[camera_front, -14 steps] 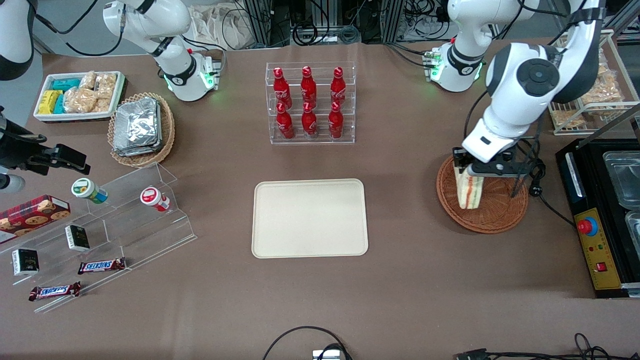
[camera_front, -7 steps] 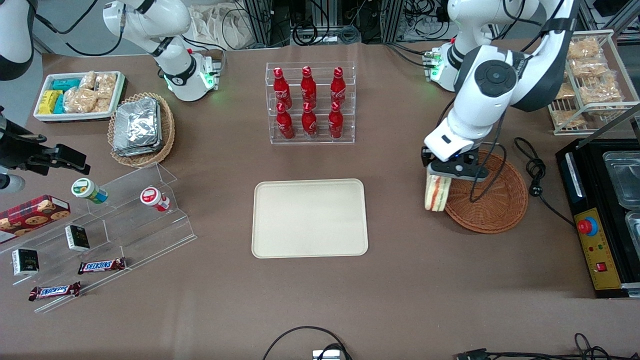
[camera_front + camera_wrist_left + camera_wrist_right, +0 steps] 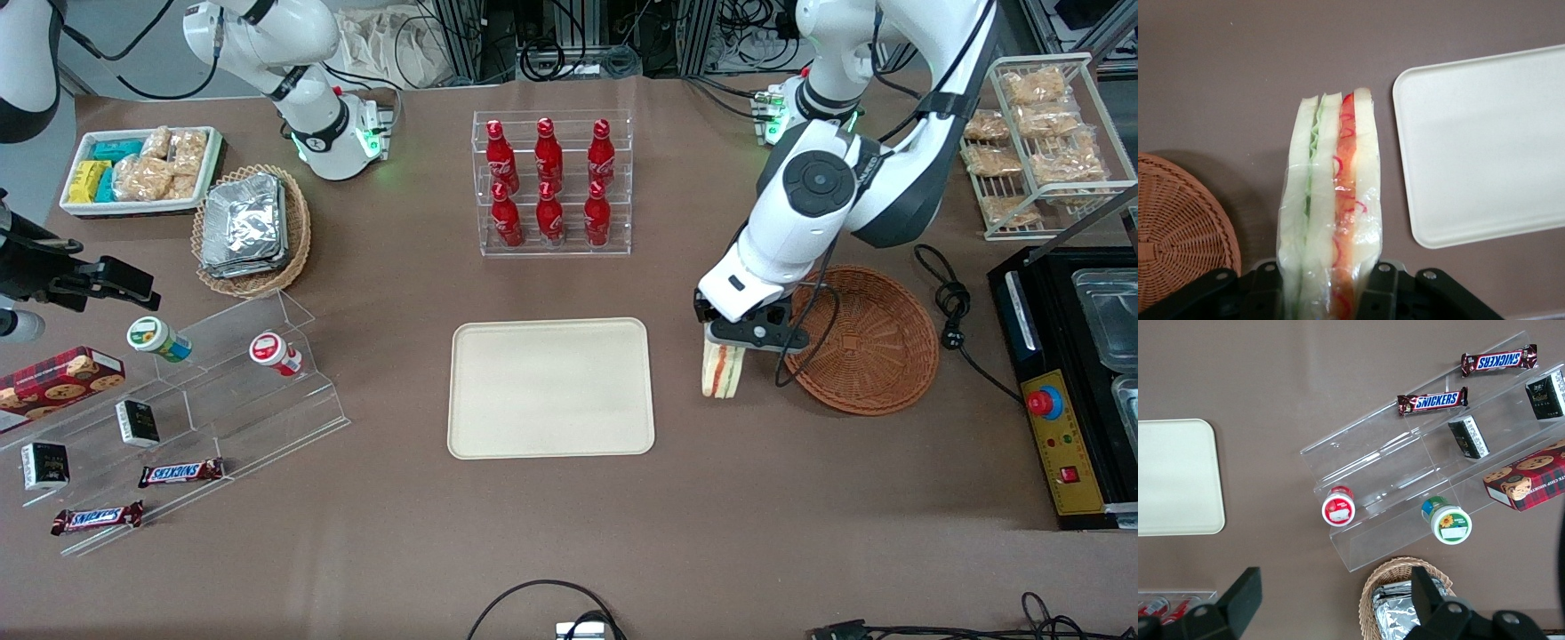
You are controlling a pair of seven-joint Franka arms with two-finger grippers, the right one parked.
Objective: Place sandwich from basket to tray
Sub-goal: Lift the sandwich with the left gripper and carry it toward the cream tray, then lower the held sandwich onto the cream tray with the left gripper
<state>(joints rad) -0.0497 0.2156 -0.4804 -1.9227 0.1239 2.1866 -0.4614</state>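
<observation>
- Sandwich (image 3: 721,371) aside, the biggest thing here is the brown tabletop (image 3: 569,533), which carries everything else.
- The working arm (image 3: 827,191) reaches down over the tabletop, its wrist above the strip between tray and basket.
- The cream-beige rectangular tray (image 3: 550,388) lies flat on the tabletop toward the parked arm's end from the sandwich, with nothing on it; its rounded corner also shows in the left wrist view (image 3: 1485,147).
- The clear bottle rack (image 3: 552,182) with six red bottles stands farther from the front camera than the tray.
- The round reddish-brown wicker basket (image 3: 867,342) sits on the tabletop toward the working arm's end from the tray, with nothing in it; part of its woven rim shows in the left wrist view (image 3: 1178,233).
- The claw (image 3: 742,333) hangs above the tabletop between tray and basket, just beside the basket's rim; its two black fingers (image 3: 1265,293) are closed against the bread faces of the sandwich, gripping it.
- The sandwich, wrapped in clear film (image 3: 1330,213), hangs from the claw with its cut edge showing green, orange and red layers. It is over bare tabletop, near the tray's edge but not above the tray, and outside the basket.
</observation>
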